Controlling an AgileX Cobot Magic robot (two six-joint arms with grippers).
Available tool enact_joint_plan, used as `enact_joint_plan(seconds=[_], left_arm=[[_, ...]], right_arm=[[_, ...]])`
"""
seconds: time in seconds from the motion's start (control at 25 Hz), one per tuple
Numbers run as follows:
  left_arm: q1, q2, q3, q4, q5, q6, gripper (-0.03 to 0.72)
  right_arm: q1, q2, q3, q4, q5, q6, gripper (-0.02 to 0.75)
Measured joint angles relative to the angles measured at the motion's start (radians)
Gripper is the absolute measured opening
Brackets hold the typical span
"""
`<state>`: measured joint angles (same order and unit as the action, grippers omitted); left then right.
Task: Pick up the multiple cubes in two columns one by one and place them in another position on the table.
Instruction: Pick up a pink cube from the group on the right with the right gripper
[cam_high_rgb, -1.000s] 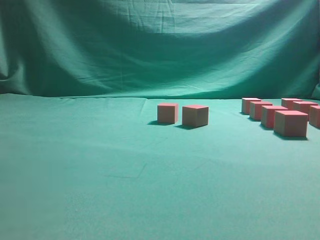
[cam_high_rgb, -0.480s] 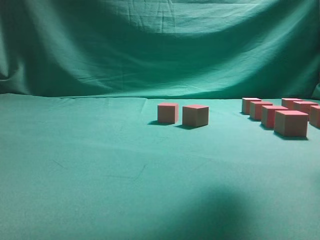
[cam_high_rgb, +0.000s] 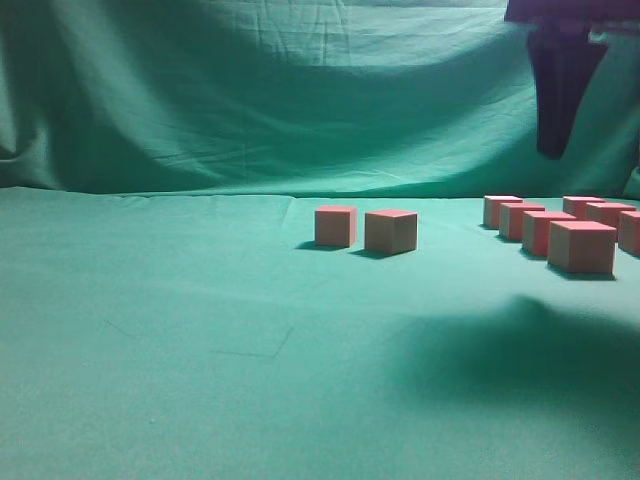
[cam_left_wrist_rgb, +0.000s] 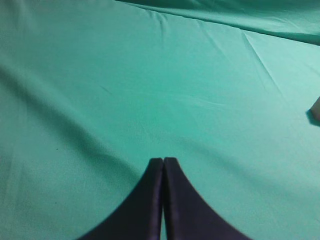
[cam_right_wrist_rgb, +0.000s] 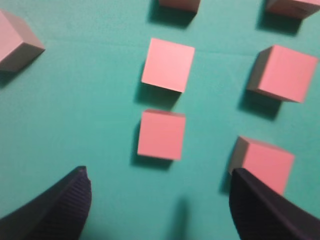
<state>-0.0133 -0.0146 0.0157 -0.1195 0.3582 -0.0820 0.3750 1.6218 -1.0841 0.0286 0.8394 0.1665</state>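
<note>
Several pink cubes stand in two columns on the green cloth at the right (cam_high_rgb: 581, 246). Two more pink cubes (cam_high_rgb: 335, 226) (cam_high_rgb: 390, 231) stand side by side in the middle. My right gripper (cam_high_rgb: 553, 140) hangs high above the columns. In the right wrist view it is open and empty (cam_right_wrist_rgb: 159, 172), with the nearest cube of the left column (cam_right_wrist_rgb: 161, 135) just ahead of it and the nearest cube of the right column (cam_right_wrist_rgb: 262, 162) by its right finger. My left gripper (cam_left_wrist_rgb: 163, 161) is shut and empty over bare cloth. It is out of the exterior view.
A green cloth (cam_high_rgb: 200, 330) covers the table and hangs as a backdrop behind it. A cube's edge shows at the right border of the left wrist view (cam_left_wrist_rgb: 316, 106). A lone cube (cam_right_wrist_rgb: 15, 42) shows at the left of the right wrist view.
My right arm has come into the exterior view at the top right. Its shadow on the cloth has moved to the right, toward the columns. The cubes have not moved.
</note>
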Motion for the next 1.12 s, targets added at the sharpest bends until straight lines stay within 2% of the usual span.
enact_joint_plan(seconds=[0.28, 0.56, 0.68, 0.8, 0.84, 1.12], left_arm=[[0.000, 0.000, 0.000, 0.000, 0.000, 0.000, 0.000], [0.000, 0.000, 0.000, 0.000, 0.000, 0.000, 0.000], [0.000, 0.000, 0.000, 0.000, 0.000, 0.000, 0.000], [0.000, 0.000, 0.000, 0.000, 0.000, 0.000, 0.000], [0.000, 0.000, 0.000, 0.000, 0.000, 0.000, 0.000], [0.000, 0.000, 0.000, 0.000, 0.000, 0.000, 0.000]], right_arm=[[0.000, 0.131, 0.000, 0.000, -0.110, 0.000, 0.564], [0.000, 0.197, 0.000, 0.000, -0.156, 0.000, 0.564], [0.000, 0.206, 0.000, 0.000, -0.168, -0.001, 0.459], [0.000, 0.210, 0.000, 0.000, -0.168, -0.001, 0.276], [0.000, 0.210, -0.003, -0.002, -0.160, -0.001, 0.251], [0.009, 0.210, -0.148, 0.007, 0.044, -0.060, 0.260]])
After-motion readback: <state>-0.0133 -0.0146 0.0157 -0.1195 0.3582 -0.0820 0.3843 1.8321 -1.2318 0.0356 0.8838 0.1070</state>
